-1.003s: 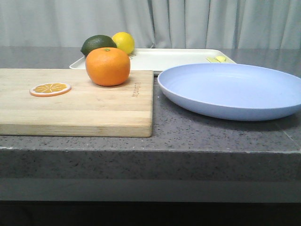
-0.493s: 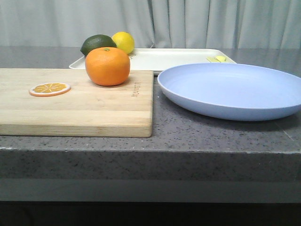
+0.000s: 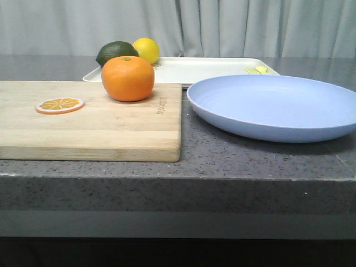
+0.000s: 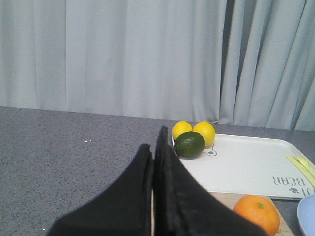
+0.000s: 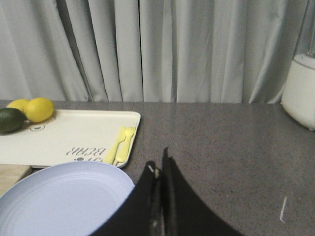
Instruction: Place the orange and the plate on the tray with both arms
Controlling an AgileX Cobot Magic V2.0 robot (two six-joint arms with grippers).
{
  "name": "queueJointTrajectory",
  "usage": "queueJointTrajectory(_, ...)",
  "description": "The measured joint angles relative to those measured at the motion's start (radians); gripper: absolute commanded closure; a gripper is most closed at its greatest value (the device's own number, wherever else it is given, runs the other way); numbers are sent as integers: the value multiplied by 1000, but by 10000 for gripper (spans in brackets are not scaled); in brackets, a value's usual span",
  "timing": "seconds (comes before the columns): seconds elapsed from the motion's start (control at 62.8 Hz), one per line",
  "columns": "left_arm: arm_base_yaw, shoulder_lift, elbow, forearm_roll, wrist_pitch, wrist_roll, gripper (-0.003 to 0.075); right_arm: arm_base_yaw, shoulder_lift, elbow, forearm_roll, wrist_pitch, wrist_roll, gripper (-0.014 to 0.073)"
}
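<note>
Fingers of the left gripper (image 4: pixel 153 147) are pressed together with nothing between them, held above the bench (image 3: pixel 233 167). Fingers of the right gripper (image 5: pixel 160 167) are likewise clenched and empty. Neither gripper appears in the front view.

Orange (image 3: pixel 128 78): rests on the wooden cutting board (image 3: pixel 89 119), near the board's far right corner, stem dot pointing up. An orange slice (image 3: pixel 59 105) lies flat on the board at about 8 o'clock from the orange, well apart from it.

Plate (image 3: pixel 275 105): sits right way up on the bench, just beside the board's right edge, at 3 o'clock from the orange. Being round, it has no long axis.

Tray (image 3: pixel 206 69): lies flat on the bench behind the board and plate, at about 10 o'clock from the plate, long axis running left to right across the front view. Printed lettering on it reads upside down in both wrist views. Its left end carries a dark green lime (image 3: pixel 115 52) and two lemons (image 4: pixel 194 132); its right end carries pale yellow cutlery (image 5: pixel 119 145).
</note>
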Motion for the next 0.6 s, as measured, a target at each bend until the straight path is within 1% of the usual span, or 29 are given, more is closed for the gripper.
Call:
queueJointTrajectory(0.127, 0, 92, -53, 0, 11, 0, 740, 0, 125, -87, 0, 125, 0, 711)
queueJointTrajectory(0.255, 0, 154, -57, 0, 16, 0, 740, 0, 216, -92, 0, 192, -1, 711)
queueJointTrajectory(0.525, 0, 272, -57, 0, 42, 0, 739, 0, 345, -92, 0, 212, -8, 708)
queueJointTrajectory(0.573, 0, 295, -57, 0, 56, 0, 734, 0, 360, -92, 0, 212, -19, 697)
queueJointTrajectory(0.605, 0, 312, -57, 0, 65, 0, 715, 0, 365, -92, 0, 212, -23, 673)
